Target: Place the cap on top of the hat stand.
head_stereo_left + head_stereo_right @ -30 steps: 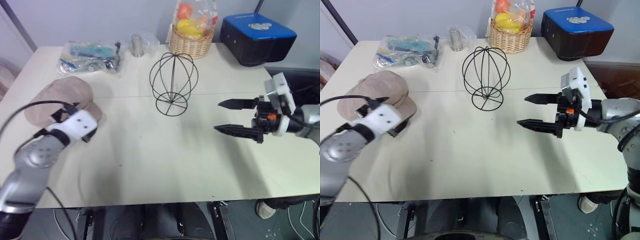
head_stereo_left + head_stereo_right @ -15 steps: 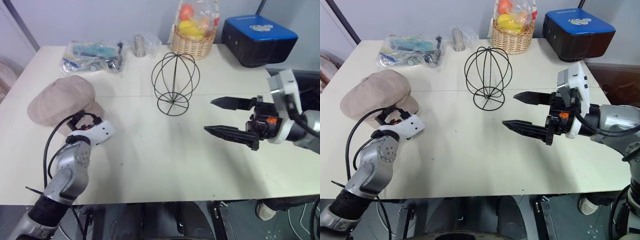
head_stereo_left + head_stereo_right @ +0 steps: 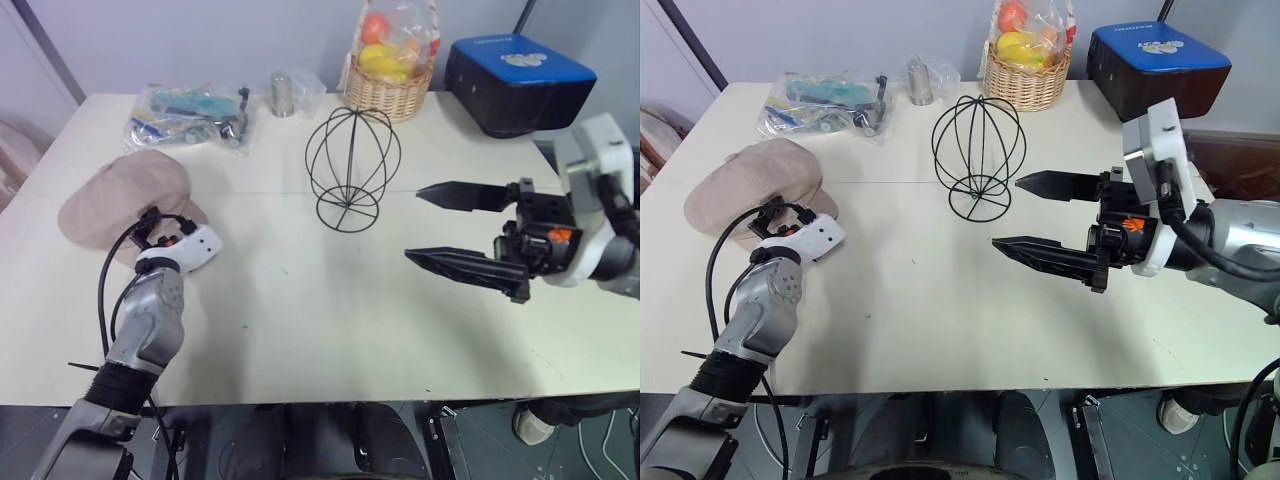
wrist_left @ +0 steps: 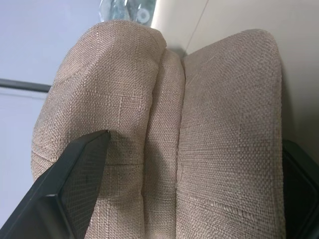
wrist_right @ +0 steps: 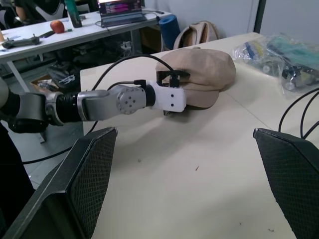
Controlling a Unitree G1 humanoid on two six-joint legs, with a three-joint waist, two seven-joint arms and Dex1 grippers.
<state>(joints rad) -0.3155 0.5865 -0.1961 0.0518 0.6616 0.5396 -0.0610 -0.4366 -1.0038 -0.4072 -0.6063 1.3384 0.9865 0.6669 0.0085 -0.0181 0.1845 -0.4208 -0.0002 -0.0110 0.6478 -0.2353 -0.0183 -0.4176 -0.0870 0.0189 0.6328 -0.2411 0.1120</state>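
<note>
The pink-beige cap lies flat on the table's left side. My left gripper is level at its near edge, open, with one black finger against the puffy crown and the other past the brim, so the cap sits between them. The hat stand, a black wire globe on a ring base, stands upright in the middle of the table with nothing on it. My right gripper hovers to the stand's right, pointing left, open and holding nothing.
A wicker basket of fruit, a blue-topped black box, a metal can and a plastic bag of items line the far edge of the cream table. A black cable loops beside my left wrist.
My left arm has dropped and reached forward, bringing its fingers around the cap's near edge. My right gripper has drifted a little left, toward the table's middle, still open.
</note>
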